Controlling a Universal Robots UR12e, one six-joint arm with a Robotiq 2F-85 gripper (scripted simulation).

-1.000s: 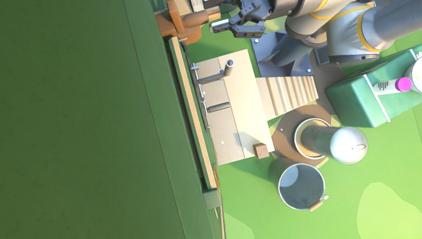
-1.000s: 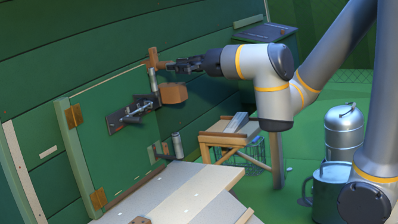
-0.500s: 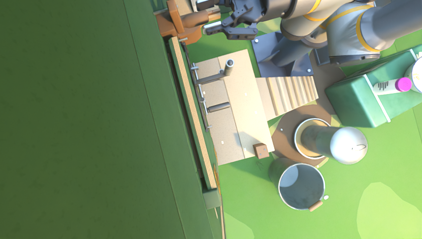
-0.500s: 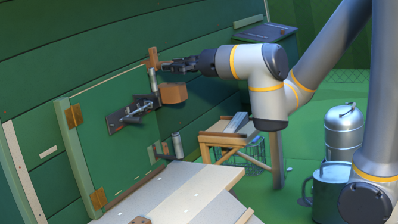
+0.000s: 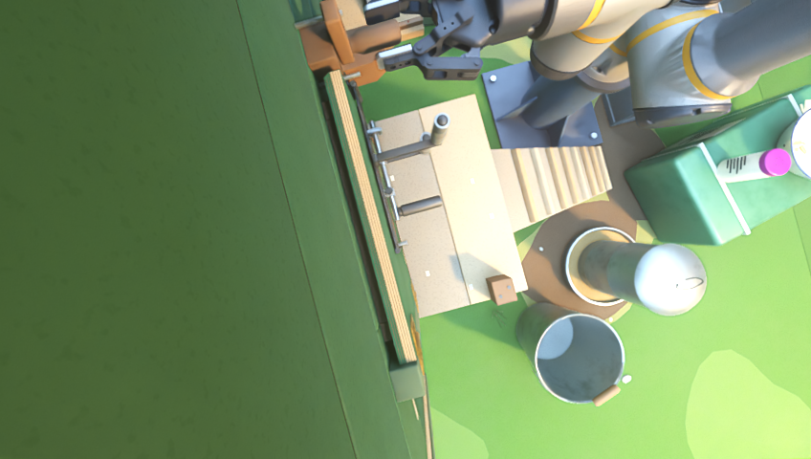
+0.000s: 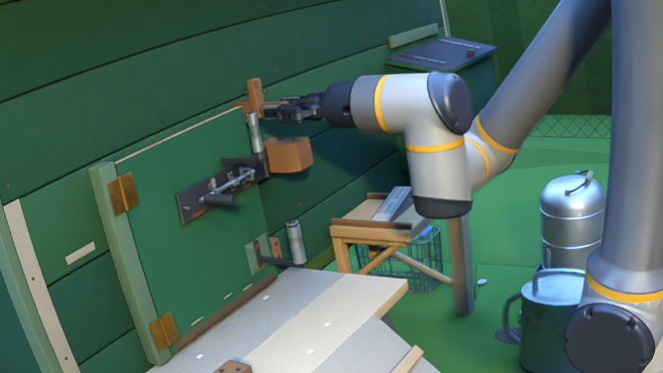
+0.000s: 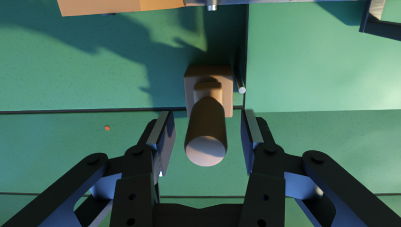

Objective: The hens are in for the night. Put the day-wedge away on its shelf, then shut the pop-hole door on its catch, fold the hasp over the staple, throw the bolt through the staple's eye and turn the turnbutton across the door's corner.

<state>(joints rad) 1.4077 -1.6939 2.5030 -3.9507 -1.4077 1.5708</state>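
The brown wooden turnbutton (image 6: 254,97) sits on the wall just past the upper free corner of the green pop-hole door (image 6: 191,218), its round peg handle (image 7: 206,132) lying between the fingers of my open gripper (image 7: 206,140), which holds nothing. The door lies against the wall. On it the dark hasp (image 6: 245,161) lies folded toward the wall edge, and the grey bolt (image 6: 229,183) with its knob (image 6: 218,199) sits on a dark plate. An orange-brown block (image 6: 288,154) juts from the wall beside the hasp. I cannot tell whether the bolt passes through the staple.
A metal bucket (image 5: 579,356) and a grey feeder (image 5: 637,273) stand on the grass right of the ramp (image 5: 449,205). A green box (image 5: 720,176) lies beyond them. A wooden stool with a wire basket (image 6: 392,238) stands by the wall. A small brown block (image 5: 501,289) rests at the ramp's corner.
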